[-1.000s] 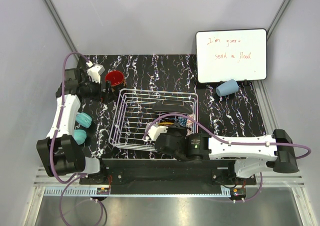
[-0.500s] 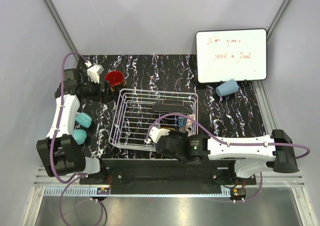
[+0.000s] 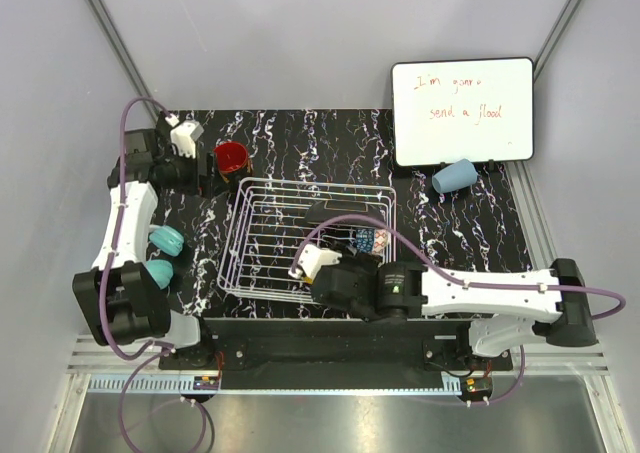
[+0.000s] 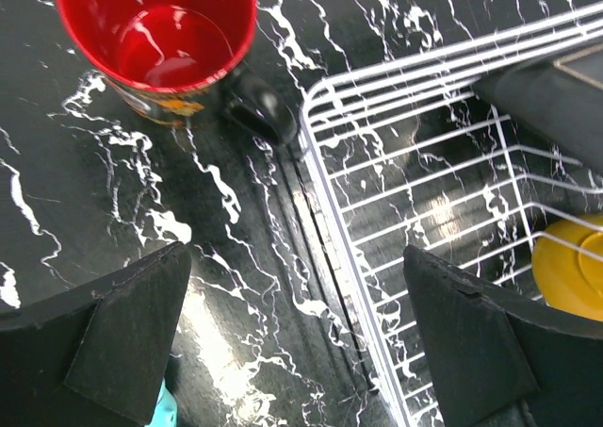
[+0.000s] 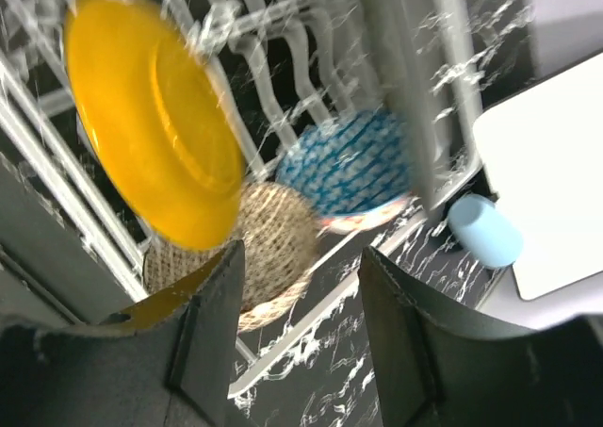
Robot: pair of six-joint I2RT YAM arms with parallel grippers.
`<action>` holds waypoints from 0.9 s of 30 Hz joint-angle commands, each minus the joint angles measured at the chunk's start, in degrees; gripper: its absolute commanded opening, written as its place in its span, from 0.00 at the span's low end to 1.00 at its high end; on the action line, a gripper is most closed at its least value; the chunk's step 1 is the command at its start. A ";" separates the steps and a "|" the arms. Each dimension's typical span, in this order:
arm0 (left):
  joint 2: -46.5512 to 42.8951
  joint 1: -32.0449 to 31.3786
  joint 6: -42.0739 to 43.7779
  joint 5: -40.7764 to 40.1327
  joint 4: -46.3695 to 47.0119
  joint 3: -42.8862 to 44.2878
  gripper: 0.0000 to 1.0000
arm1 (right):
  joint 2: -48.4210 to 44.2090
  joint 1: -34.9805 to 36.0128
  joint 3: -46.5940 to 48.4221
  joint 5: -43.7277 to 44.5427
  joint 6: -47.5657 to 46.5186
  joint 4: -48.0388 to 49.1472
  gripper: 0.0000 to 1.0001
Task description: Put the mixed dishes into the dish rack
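The white wire dish rack (image 3: pixel 243 235) stands mid-table. Inside it, the right wrist view shows a yellow plate (image 5: pixel 151 116) standing on edge, a blue patterned bowl (image 5: pixel 353 168) and a beige-brown bowl (image 5: pixel 273 243). My right gripper (image 5: pixel 300 257) is open just short of them, with nothing between its fingers. A dark saucer (image 3: pixel 345 213) lies at the rack's far side. The red mug (image 3: pixel 231 157) stands off the rack's far left corner. My left gripper (image 4: pixel 294 267) hangs wide open near it, left of the rack's corner. A light blue cup (image 3: pixel 454 176) lies on its side by the whiteboard.
A whiteboard (image 3: pixel 462 110) with red writing stands at the far right. Two teal rounded objects (image 3: pixel 167 239) sit left of the rack beside the left arm. The right arm's wrist (image 3: pixel 350 285) hangs over the rack's near edge.
My right gripper has opened and let go of the yellow plate, which now stands in the rack. The right wrist has drawn back slightly. The left arm has shifted a little away.
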 commanded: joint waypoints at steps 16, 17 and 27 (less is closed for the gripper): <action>17.44 -3.26 -24.59 -22.05 11.40 12.01 0.99 | -9.03 0.34 14.21 18.23 4.37 8.81 0.48; 18.23 -4.14 -24.95 -23.02 12.02 11.83 0.99 | -8.94 0.34 13.85 18.32 5.42 8.99 0.48; 28.33 -5.20 -29.87 -29.96 15.01 19.64 0.99 | -8.41 -1.94 11.83 18.23 10.27 9.69 0.41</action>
